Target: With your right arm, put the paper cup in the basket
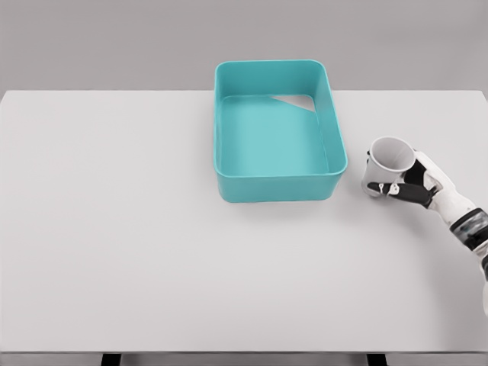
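Observation:
A white paper cup [390,158] stands to the right of a teal basket [277,187], its mouth tipped toward me. My right hand [398,184] comes in from the lower right, and its fingers [381,187] are curled around the cup's body. The basket is rectangular and holds nothing. It sits at the far middle of the white table [152,244]. Cup and hand are a short gap away from the basket's right wall.
The table's right edge runs close behind the right forearm [465,221]. A grey wall stands beyond the table's far edge.

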